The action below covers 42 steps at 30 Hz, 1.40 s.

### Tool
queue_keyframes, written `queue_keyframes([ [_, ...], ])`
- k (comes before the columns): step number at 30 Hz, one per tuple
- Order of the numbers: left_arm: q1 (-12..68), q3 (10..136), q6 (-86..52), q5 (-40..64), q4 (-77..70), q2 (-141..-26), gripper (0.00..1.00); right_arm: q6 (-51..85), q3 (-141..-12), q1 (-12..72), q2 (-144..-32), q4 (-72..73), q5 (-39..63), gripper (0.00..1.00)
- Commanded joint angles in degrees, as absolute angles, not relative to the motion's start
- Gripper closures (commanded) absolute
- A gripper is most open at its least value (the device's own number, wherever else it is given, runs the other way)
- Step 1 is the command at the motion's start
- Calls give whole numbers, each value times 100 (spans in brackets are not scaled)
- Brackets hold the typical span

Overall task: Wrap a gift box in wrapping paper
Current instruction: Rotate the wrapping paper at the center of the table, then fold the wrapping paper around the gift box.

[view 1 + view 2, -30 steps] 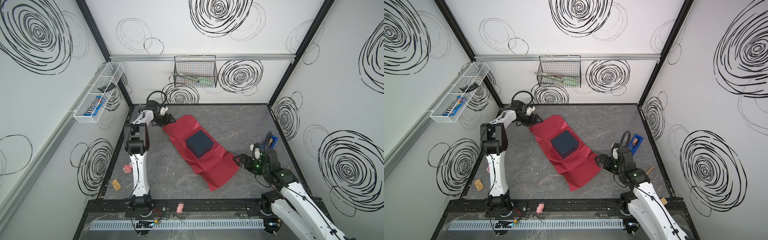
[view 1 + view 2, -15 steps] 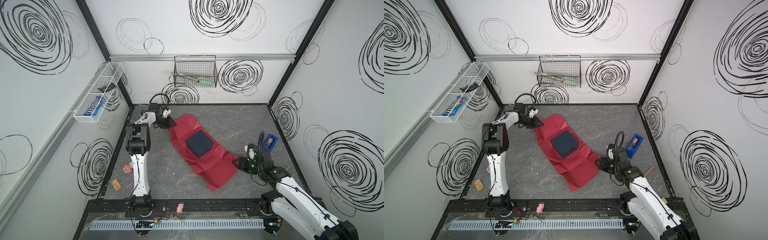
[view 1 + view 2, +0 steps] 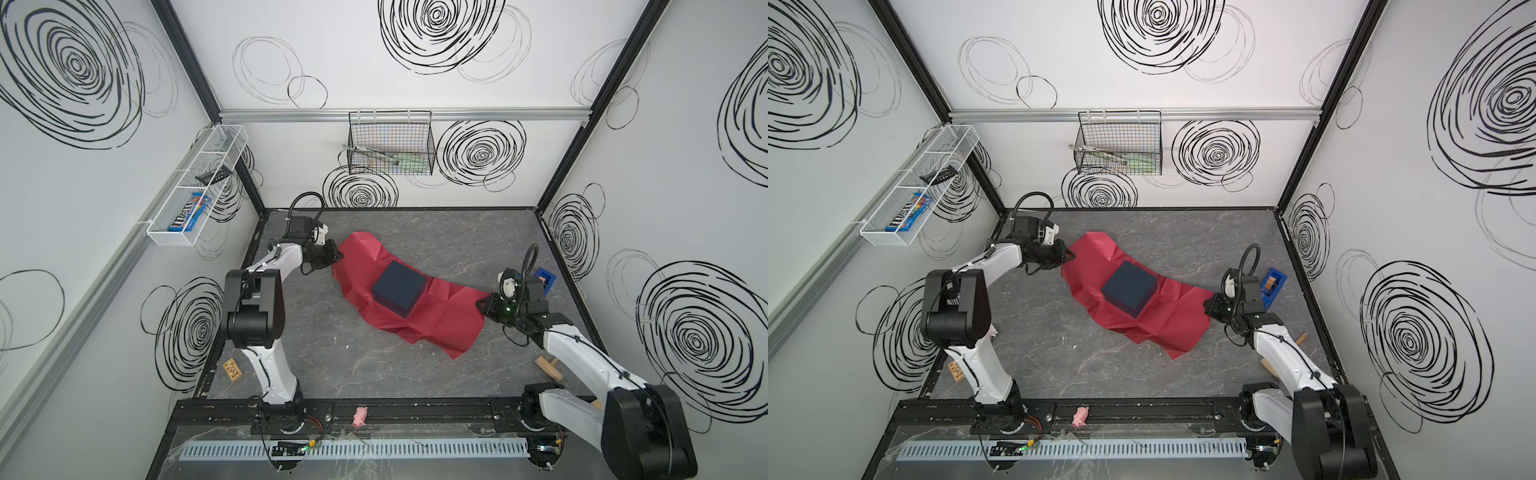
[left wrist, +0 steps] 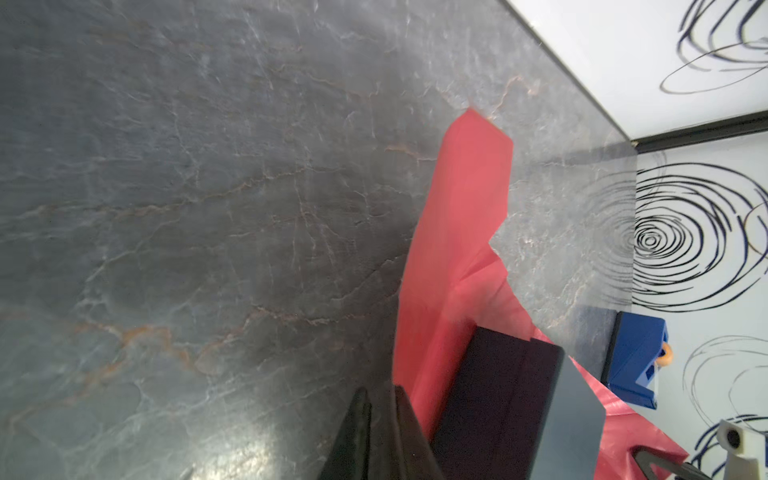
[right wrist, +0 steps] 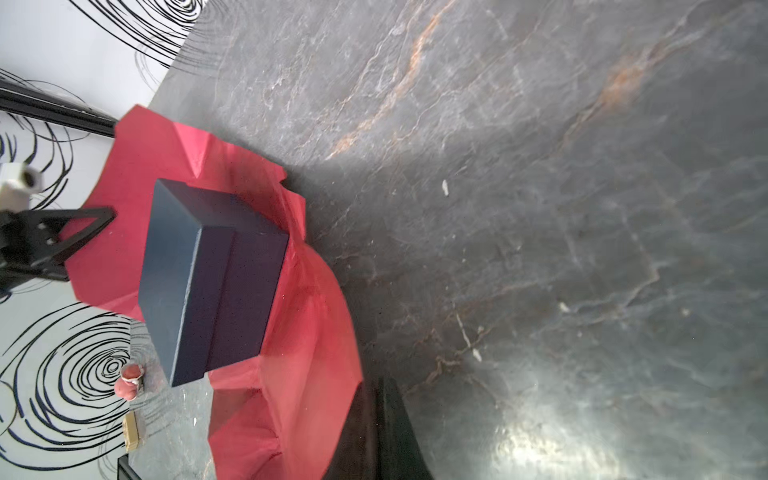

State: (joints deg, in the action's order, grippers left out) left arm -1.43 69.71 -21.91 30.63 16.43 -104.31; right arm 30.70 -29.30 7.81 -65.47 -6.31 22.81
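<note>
vs a second ago: both pincers were open at the sheet's ends, now both are closed. The left pincer (image 3: 334,258) pinches the far-left corner of the wrapping paper (image 3: 440,324), and the right pincer (image 3: 482,305) pinches the opposite end by the blue tape dispenser (image 3: 545,279). The paper lay flat before; now both held ends are raised and it is puckered and buckled around the box. The gift box (image 3: 399,289) has turned slightly: navy, lid up, flat on the middle of the paper, mid surface (image 3: 332,365). The left arm has shifted slightly toward the front and the right arm toward the back; it still covers part of the dispenser. Left wrist view: dark fingers (image 4: 407,432) nearly together at the red edge. Right wrist view: fingers (image 5: 390,428) shut, paper against them. Writing: the blue candy pack (image 3: 187,216) in the white wire shelf (image 3: 216,166) reads "m&m's"; print on the small tan tag (image 3: 232,369) by the left arm's base is too small to read
</note>
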Motion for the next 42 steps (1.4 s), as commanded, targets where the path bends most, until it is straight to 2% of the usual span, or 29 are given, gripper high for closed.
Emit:
queue_keyframes([
  [1, 79, 6061, -2737, 2814, 868, -9884, 82, 2613, -3673, 664, -7309, -297, 2780, 92],
  [8, 580, 4500, -3357, 2508, -16, -8704, 78, 2028, -5263, 676, -9208, -823, 3672, 95],
  [13, 712, 4025, -3475, 2221, -65, -7936, 72, 1883, -5782, 683, -9642, -955, 3558, 92],
  [17, 677, 4077, -3280, 2436, 100, -7847, 65, 1810, -6098, 631, -9762, -1129, 3481, 86],
  [20, 642, 4203, -3156, 2691, 183, -7952, 63, 1769, -6275, 572, -9796, -1292, 3434, 79],
  [21, 633, 4231, -3105, 2756, 178, -7974, 64, 1766, -6338, 565, -9792, -1402, 3354, 71],
  [22, 633, 4260, -3057, 2813, 176, -7994, 64, 1724, -6429, 582, -9768, -1546, 3289, 57],
  [29, 813, 4498, -2782, 3032, 267, -8007, 65, 1643, -6013, 677, -8957, -1839, 2837, 1],
  [38, 1500, 4666, -2672, 2693, 424, -8027, 66, 1808, -5189, 483, -8462, -1882, 2247, 3],
  [42, 1708, 4685, -2612, 2498, 546, -7985, 67, 1698, -4818, 370, -8348, -1719, 2433, 3],
])
